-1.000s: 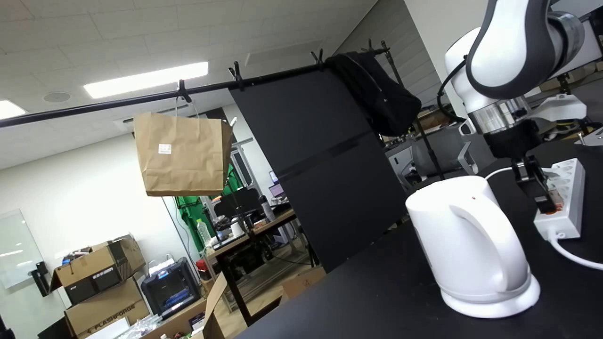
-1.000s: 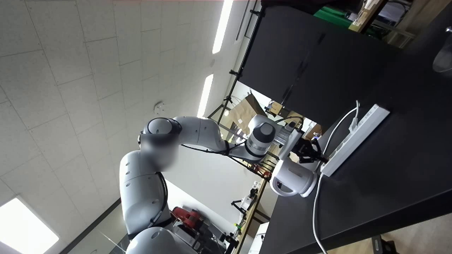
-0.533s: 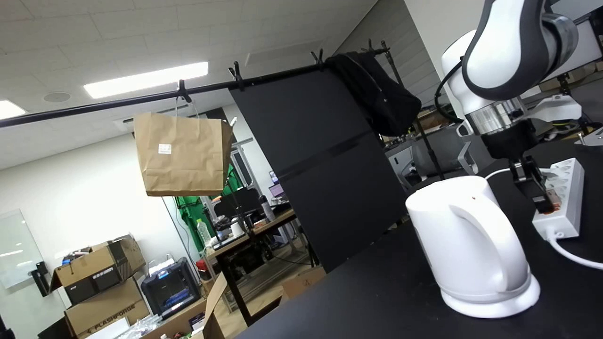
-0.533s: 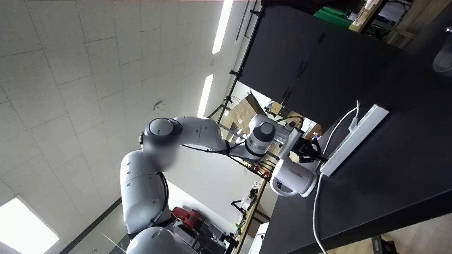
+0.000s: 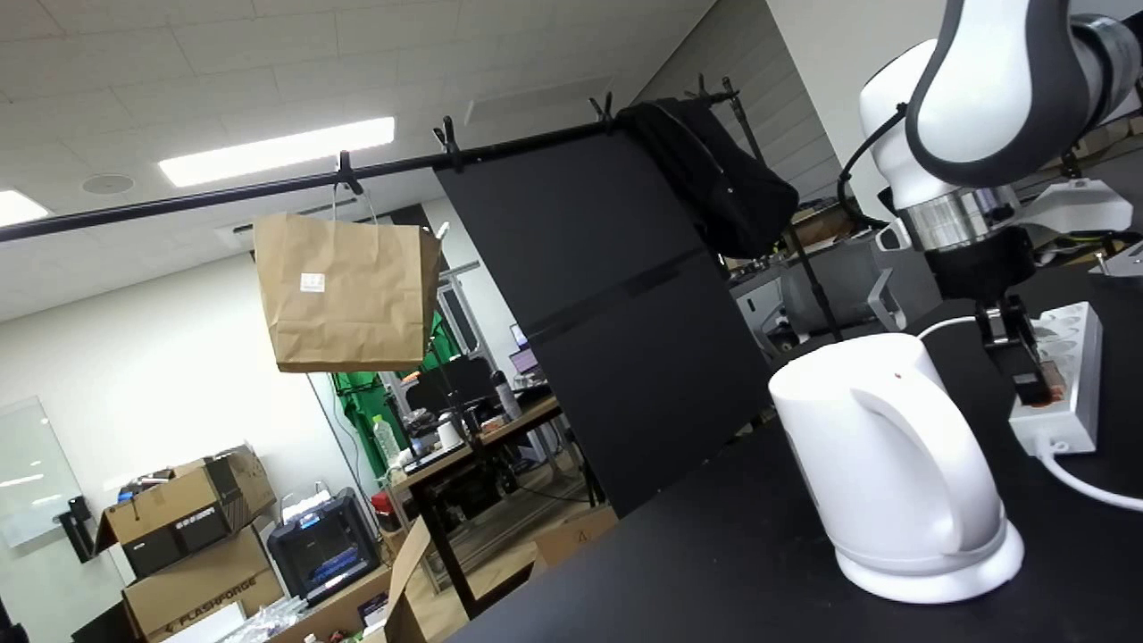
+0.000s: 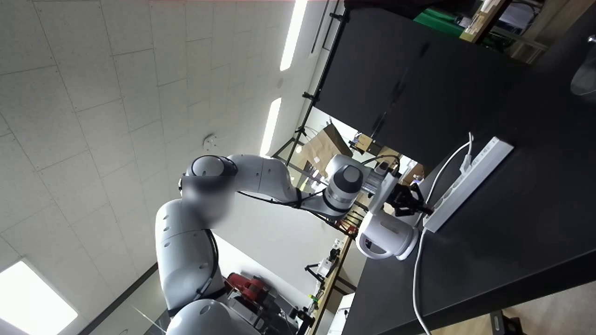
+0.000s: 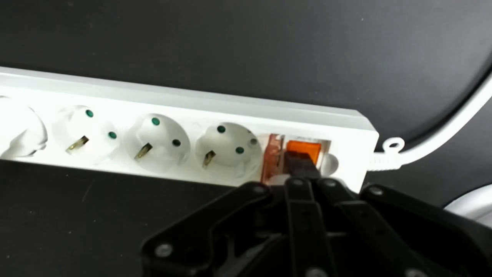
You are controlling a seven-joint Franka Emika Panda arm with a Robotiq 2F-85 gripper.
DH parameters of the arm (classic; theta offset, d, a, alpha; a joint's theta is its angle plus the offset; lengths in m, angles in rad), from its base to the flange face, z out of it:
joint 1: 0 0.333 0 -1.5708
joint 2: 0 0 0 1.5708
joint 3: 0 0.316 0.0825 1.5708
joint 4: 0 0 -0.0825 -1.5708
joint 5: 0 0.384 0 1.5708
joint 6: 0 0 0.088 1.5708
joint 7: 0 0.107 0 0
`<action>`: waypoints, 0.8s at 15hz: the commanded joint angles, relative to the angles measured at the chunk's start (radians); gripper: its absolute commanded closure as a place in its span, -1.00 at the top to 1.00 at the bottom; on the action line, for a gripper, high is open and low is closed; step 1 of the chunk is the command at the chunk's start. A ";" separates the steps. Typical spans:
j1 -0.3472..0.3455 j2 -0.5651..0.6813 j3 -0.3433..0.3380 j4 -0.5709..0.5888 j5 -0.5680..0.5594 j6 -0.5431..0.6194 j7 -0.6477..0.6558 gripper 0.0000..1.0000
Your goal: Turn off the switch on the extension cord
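The black table bears kettle and extension cord

The white arm had dark-grey trim, a black cable and silver collar; its black gripper bore pale screws.

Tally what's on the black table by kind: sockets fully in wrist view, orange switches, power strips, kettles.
Sockets fully in wrist view: 3
Orange switch: 1
Power strip: 1
Kettle: 1
Total: 6
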State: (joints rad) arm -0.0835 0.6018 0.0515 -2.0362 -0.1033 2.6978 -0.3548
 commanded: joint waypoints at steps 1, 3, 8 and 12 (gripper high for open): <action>0.005 -0.020 -0.012 -0.109 -0.021 0.160 0.029 -1.00; 0.000 -0.036 -0.013 -0.160 -0.019 0.238 0.032 -1.00; 0.013 -0.040 -0.043 -0.248 -0.026 0.446 0.063 -1.00; 0.046 -0.035 -0.084 -0.295 -0.029 0.533 0.085 -1.00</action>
State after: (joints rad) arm -0.0697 0.5619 0.0140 -2.2866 -0.1055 3.1888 -0.3223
